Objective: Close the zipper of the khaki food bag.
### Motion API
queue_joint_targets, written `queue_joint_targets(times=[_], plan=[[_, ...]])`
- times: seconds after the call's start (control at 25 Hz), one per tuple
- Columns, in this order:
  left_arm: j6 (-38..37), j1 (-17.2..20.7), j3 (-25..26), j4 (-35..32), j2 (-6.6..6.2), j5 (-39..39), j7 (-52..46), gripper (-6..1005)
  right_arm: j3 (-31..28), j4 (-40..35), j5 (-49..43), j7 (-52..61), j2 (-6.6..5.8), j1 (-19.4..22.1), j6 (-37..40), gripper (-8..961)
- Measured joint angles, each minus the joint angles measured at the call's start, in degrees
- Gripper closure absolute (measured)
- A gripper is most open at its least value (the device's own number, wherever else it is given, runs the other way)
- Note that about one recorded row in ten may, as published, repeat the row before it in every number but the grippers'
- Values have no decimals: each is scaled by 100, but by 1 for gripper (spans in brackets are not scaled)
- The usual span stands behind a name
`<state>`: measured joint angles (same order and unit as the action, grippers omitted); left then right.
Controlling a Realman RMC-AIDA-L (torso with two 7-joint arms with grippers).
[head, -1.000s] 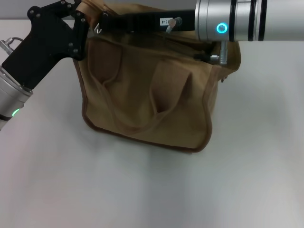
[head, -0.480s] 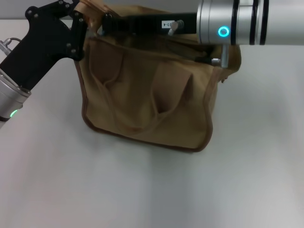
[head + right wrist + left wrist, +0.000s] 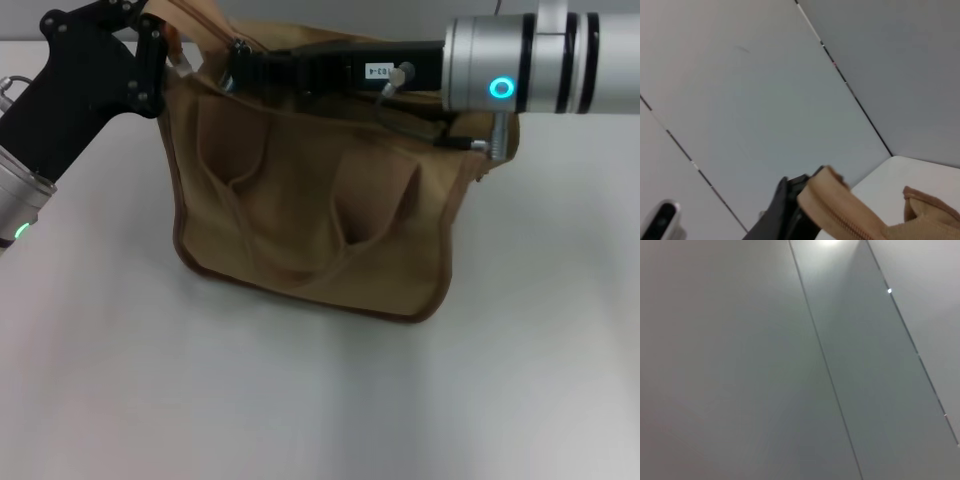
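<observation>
The khaki food bag (image 3: 310, 220) stands on the white table, tan with brown trim, one loop handle hanging down the front. My left gripper (image 3: 165, 45) is at the bag's top left corner, shut on the end of its khaki top band (image 3: 195, 15). My right gripper (image 3: 235, 62) reaches from the right along the bag's top edge, fingers closed together over the zipper line, where a small silver glint (image 3: 238, 46) shows. In the right wrist view the zipper tape end (image 3: 827, 200) sticks up in front of the black left gripper (image 3: 790, 212). The left wrist view shows only wall panels.
The white table (image 3: 300, 400) lies open in front of the bag and to both sides. My right forearm (image 3: 540, 70) spans the bag's top right. A grey panelled wall (image 3: 765, 100) stands behind the table.
My right arm has drawn back to the right along the bag's top. The bag's top edge shifted slightly right with it. My left gripper kept its hold and shifted a little sideways.
</observation>
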<state>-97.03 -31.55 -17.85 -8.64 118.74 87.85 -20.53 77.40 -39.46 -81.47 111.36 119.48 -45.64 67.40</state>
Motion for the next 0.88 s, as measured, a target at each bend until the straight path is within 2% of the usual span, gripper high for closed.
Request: queue_joint_targets(times=[0.36, 0.88], plan=[[247, -4, 244, 26, -1, -3, 2, 930, -377, -152, -9, -338, -29, 379, 614, 950], [336, 1, 297, 46, 16, -9, -33, 928, -671, -152, -136, -538, -41, 494, 933, 952]])
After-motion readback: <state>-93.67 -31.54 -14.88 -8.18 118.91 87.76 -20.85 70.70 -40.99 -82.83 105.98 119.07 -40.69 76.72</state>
